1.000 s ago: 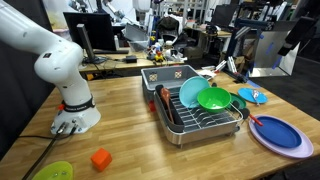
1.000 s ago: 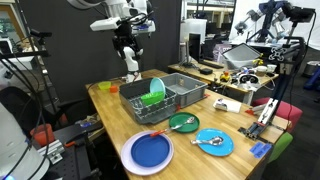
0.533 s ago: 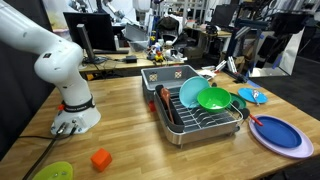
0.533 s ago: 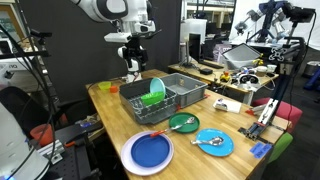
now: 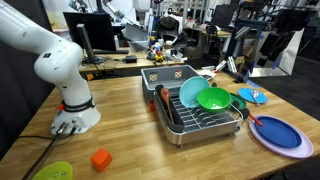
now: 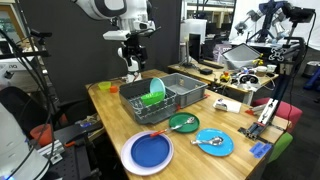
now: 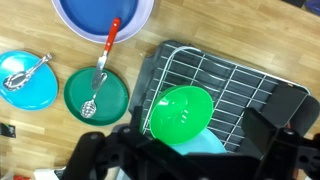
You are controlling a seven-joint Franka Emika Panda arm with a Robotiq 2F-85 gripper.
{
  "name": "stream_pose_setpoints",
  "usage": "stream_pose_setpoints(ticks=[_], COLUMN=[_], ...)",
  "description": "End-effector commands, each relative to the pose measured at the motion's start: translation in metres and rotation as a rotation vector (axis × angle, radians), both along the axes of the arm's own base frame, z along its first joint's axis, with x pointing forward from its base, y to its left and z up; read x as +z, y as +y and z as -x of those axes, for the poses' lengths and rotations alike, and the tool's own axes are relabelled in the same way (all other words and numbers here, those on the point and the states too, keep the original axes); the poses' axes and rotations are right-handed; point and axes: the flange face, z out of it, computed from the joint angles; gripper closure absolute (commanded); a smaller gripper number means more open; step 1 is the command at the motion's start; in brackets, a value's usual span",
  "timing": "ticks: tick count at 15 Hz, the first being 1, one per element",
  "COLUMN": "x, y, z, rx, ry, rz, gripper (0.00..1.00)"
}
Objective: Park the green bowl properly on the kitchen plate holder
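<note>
The green bowl (image 5: 213,98) leans on its side in the kitchen plate holder (image 5: 200,128), resting against a teal dish (image 5: 190,92). In an exterior view the bowl (image 6: 153,97) stands at the near end of the rack (image 6: 185,92). My gripper (image 6: 132,66) hangs open and empty well above the rack's near end and the bowl. In the wrist view the bowl (image 7: 182,112) and teal dish (image 7: 208,147) lie on the rack's wires (image 7: 235,85), between my spread fingers (image 7: 197,125).
A blue plate with a red-handled utensil (image 6: 148,152), a dark green plate with a spoon (image 6: 183,123) and a light blue plate (image 6: 213,142) lie beside the rack. An orange cube (image 5: 100,158) and a yellow-green plate (image 5: 52,171) sit near the robot base (image 5: 72,118).
The arm shifted and the gripper dropped slightly above the rack's near end between one second ago and half a second ago. Since then nothing has moved. The bowl stays put.
</note>
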Motion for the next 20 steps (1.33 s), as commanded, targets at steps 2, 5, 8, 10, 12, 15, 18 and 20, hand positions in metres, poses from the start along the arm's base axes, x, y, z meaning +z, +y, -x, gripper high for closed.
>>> stream_pose_setpoints(ticks=[2,5,8,10,12,15,18,20], x=[0.001,-0.008,-0.027,-0.042,-0.059,-0.086,-0.120,-0.142], y=[0.000,0.005,0.017,0.023,0.027,0.028,0.026,0.026], z=[0.000,-0.007,-0.021,-0.034,-0.051,-0.081,-0.103,-0.110], rx=[0.000,-0.025,-0.129,-0.228,-0.318,-0.373,-0.341,-0.321], ry=[0.001,0.035,0.112,0.151,0.175,0.106,0.044,0.031], rz=[0.000,-0.014,-0.067,-0.104,-0.145,-0.160,-0.136,-0.103], gripper=[0.00,0.00,0.00,0.00,0.00,0.00,0.00,0.00])
